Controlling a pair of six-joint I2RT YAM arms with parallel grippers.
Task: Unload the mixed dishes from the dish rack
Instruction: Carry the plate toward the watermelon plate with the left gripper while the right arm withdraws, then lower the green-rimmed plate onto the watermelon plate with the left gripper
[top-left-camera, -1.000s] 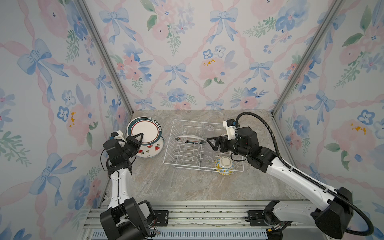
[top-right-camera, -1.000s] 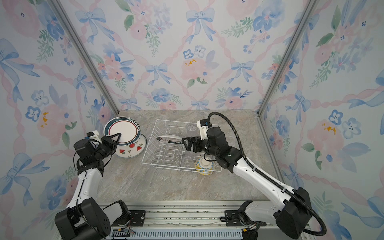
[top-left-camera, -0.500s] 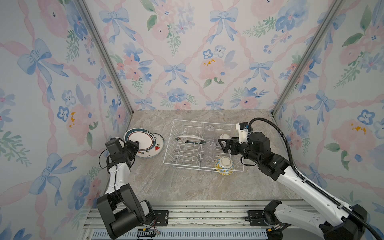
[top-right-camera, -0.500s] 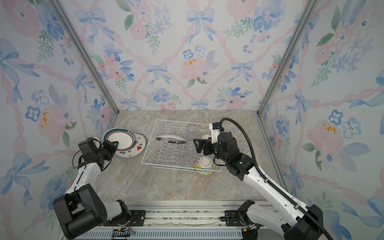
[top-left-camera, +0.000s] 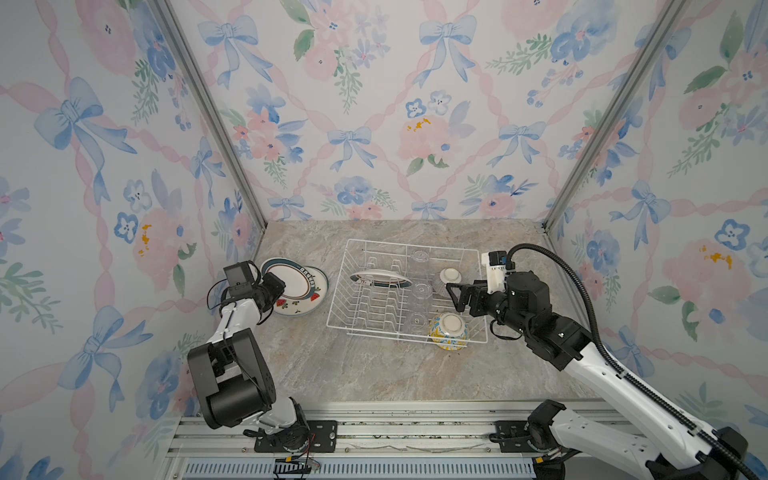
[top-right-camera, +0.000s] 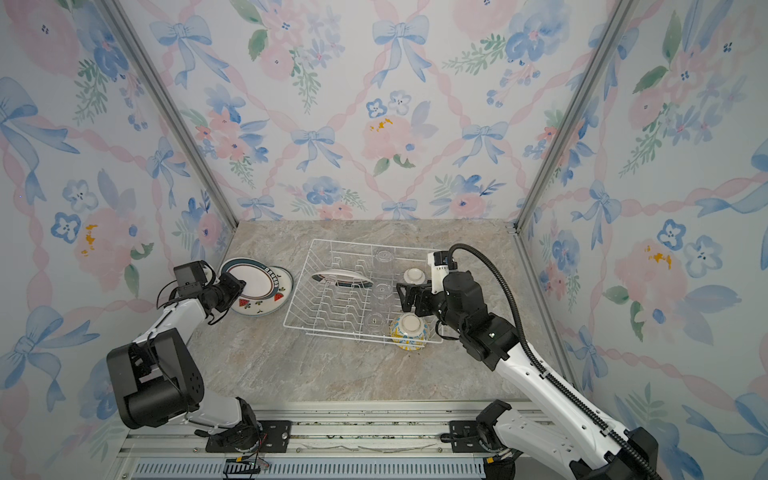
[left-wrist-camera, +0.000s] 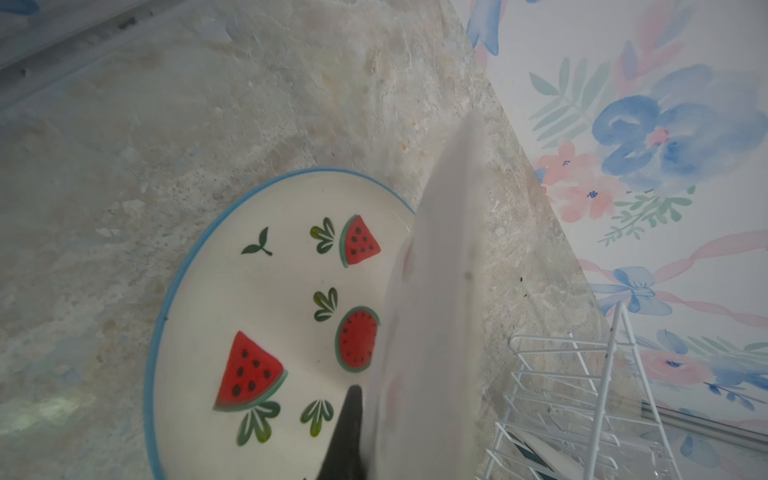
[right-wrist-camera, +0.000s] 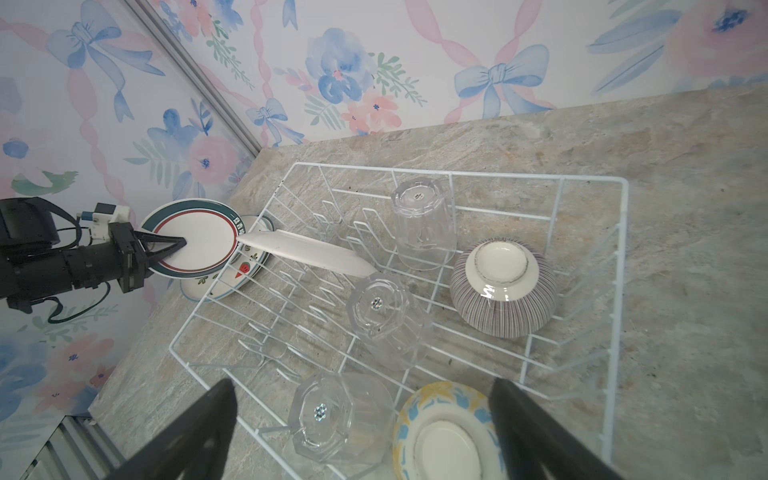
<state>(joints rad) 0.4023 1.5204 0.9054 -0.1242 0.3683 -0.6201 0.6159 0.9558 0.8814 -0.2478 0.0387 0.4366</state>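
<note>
Chips could come: my left gripper (top-left-camera: 272, 287) pinches the teal-rim plate (top-left-camera: 291, 280), tilted over the watermelon plate (top-left-camera: 304, 306) at middle left. Letting go drops it. My right gripper (top-left-camera: 454, 297) is open.

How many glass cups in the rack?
3, upside down in the dish rack: far cup, middle cup, near cup beside the yellow-blue bowl. None seems hidden.

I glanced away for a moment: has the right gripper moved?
Yes. The right gripper has drawn back to the right across the rack, away from the plate standing in it and toward the rack's right edge. It is open.
</note>
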